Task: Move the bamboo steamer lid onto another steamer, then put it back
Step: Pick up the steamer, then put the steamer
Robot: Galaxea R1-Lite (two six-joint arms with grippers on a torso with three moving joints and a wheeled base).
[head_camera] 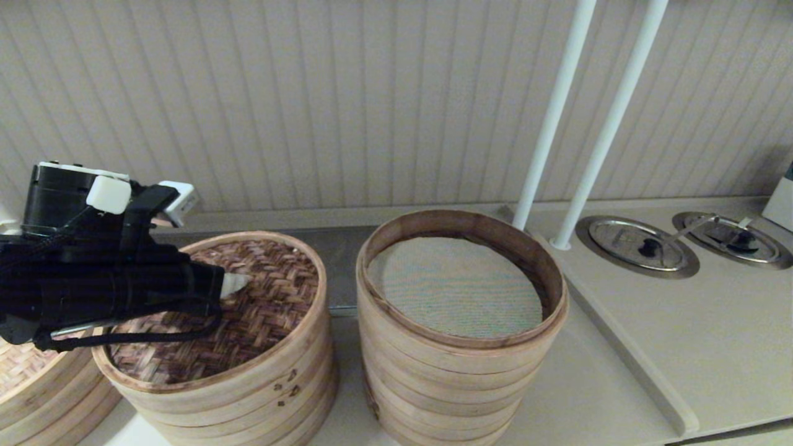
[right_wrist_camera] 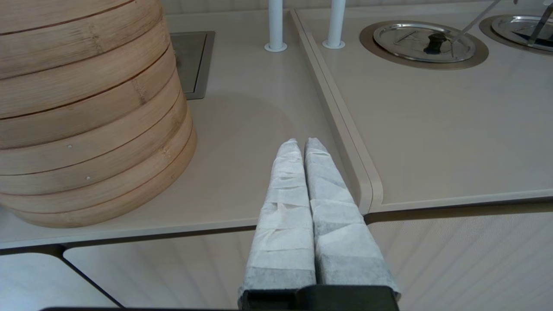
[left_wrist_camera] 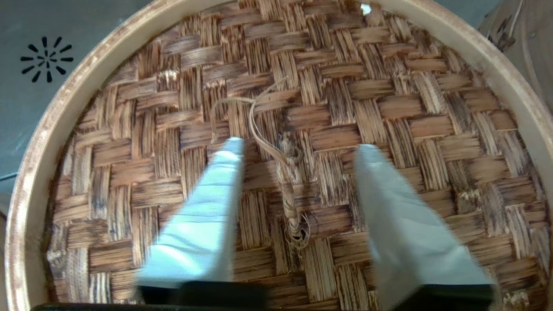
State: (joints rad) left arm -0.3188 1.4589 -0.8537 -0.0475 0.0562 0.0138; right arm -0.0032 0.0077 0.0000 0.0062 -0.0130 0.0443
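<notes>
The bamboo steamer lid (head_camera: 266, 322), dark brown and woven, lies on the shorter steamer (head_camera: 248, 396) at left centre. My left gripper (head_camera: 234, 285) hovers just over its middle. In the left wrist view this gripper (left_wrist_camera: 300, 149) is open, its white fingers either side of the small loop (left_wrist_camera: 289, 190) on the lid (left_wrist_camera: 389, 86), holding nothing. The other steamer (head_camera: 458, 371), a tall stack lined with grey-green mesh cloth (head_camera: 455, 288), stands uncovered to the right. My right gripper (right_wrist_camera: 302, 142) is shut and empty above the counter's front edge, right of that stack (right_wrist_camera: 86, 108).
A paler woven lid (head_camera: 25, 371) sits at the far left edge. Two white poles (head_camera: 551, 118) rise behind the tall stack. Two round metal covers (head_camera: 638, 246) are set into the raised counter on the right, behind a low ridge (head_camera: 619, 359).
</notes>
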